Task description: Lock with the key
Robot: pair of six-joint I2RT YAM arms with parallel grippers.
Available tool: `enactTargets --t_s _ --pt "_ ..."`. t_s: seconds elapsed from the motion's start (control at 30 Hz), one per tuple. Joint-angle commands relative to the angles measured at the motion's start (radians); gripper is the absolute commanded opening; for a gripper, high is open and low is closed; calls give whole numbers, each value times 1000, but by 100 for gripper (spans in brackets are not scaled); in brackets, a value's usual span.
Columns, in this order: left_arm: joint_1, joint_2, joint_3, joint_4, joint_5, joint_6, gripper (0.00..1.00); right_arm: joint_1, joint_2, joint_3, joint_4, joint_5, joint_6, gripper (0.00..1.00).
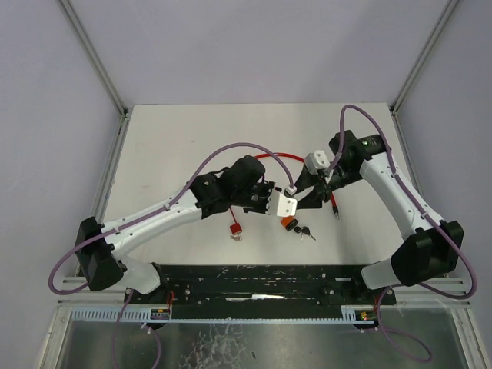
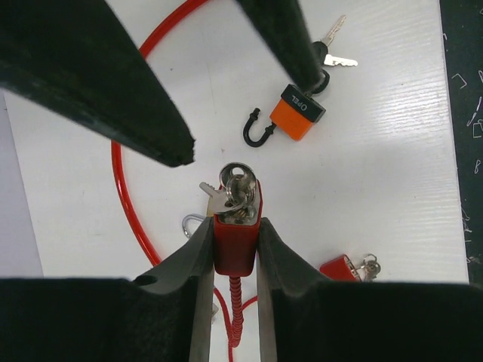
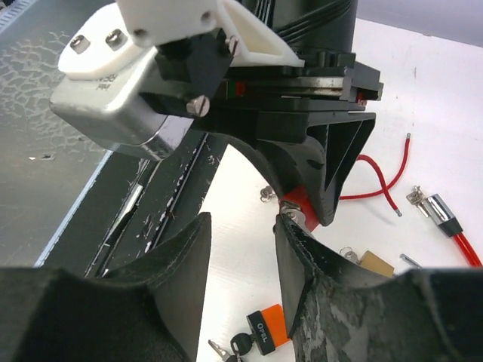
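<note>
Table: left tool clamps one red lock; right tool half-open, empty; one orange padlock.

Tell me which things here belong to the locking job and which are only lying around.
Job: red cable lock, key in it, left gripper holding it, right gripper.
Lying about: orange padlock, small red padlock, brass padlock.
</note>
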Motion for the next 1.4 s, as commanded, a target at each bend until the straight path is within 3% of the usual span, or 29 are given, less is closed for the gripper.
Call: enactTargets --t_s 0.0,0.13,0.47,0.73,1.37 --pt "7 -37 -1 80 -8 -100 0 9 -64 -27 147 32 218 46" --pt "8 -38 0 113 21 -258 0 9 -95 -37 263 125 363 47" --pt "60 -16 -15 152 219 -534 0 7 -77 8 220 98 290 47" --pt "80 -39 -58 224 287 -588 0 7 -67 0 147 24 167 45" --pt "102 -41 -68 270 335 -615 0 18 -51 -34 169 74 158 36"
